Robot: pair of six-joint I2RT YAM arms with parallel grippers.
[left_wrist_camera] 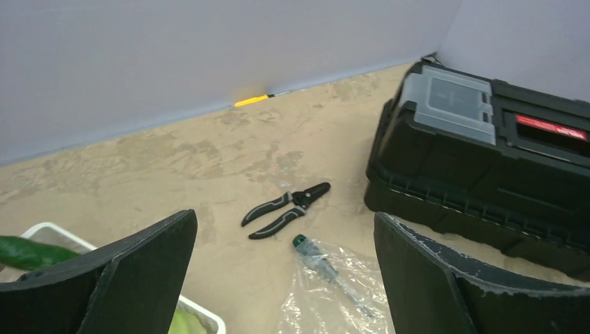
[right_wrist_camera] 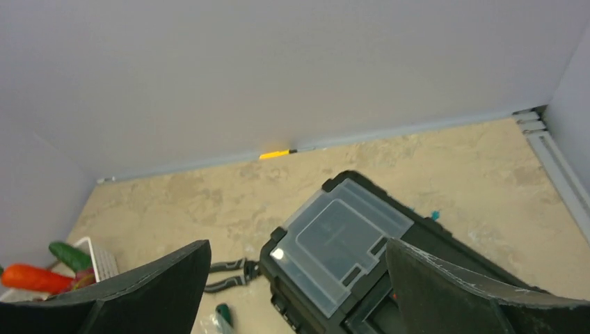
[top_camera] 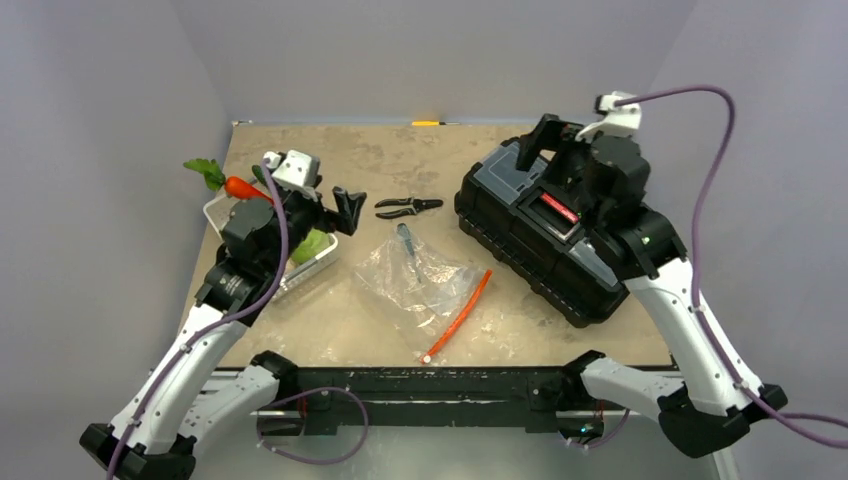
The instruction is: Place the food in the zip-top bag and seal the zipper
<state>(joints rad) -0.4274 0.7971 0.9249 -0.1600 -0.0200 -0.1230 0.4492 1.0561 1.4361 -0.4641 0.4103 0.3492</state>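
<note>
The tan table [top_camera: 335, 322] carries a basket [top_camera: 306, 270], pliers [top_camera: 408, 207], the zip-top bag [top_camera: 420, 280] (lying flat) and a toolbox [top_camera: 515, 235].

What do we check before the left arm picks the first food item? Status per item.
1. Grasp ready: left tool open, empty: ok.
2. Food reachable: carrot and cabbage in white basket beside it: ok.
3. Mouth of zip-top bag open: cannot tell; zipper lies flat.
4. Bag free of clutter: not ok, screwdriver at its far end.
5. Bag held: not ok, right tool open over toolbox.
</note>
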